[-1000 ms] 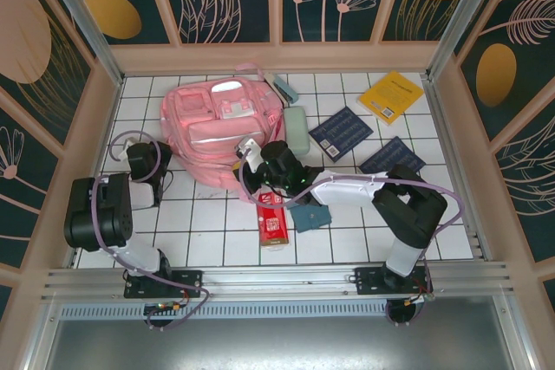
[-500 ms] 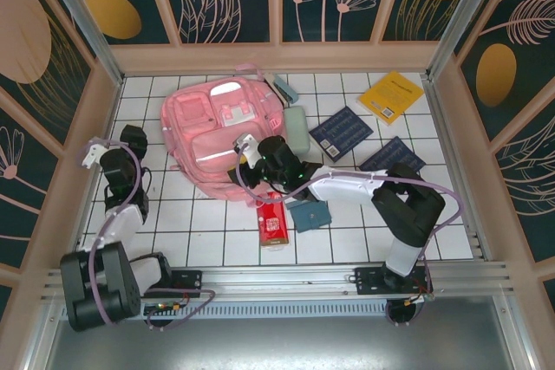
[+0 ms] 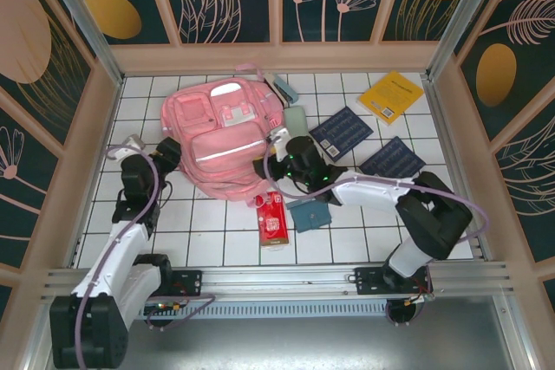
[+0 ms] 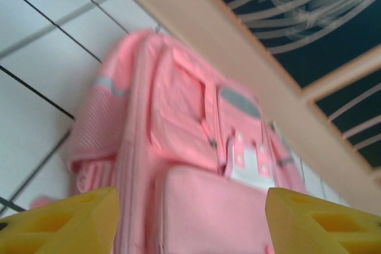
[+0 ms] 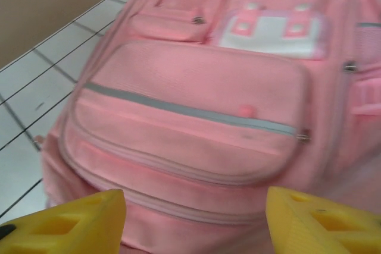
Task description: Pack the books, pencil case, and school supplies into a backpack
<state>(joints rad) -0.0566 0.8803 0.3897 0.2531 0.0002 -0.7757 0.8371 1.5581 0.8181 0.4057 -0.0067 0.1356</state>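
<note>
Pink backpack (image 3: pixel 221 140) flat on tiles, far left, looks zipped; books (image 3: pixel 340 133), pencil case (image 3: pixel 296 130) unpacked just right of it. Left gripper (image 3: pixel 165 152), right gripper (image 3: pixel 276 155) flank bag, jaws apart, empty. Step likely opening bag; next needs zipper pull pinched

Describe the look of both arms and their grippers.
Both arms have black joints and white links: left arm, right arm. A lilac cable loops along each. The left gripper and right gripper have blocky yellow fingers.
</note>
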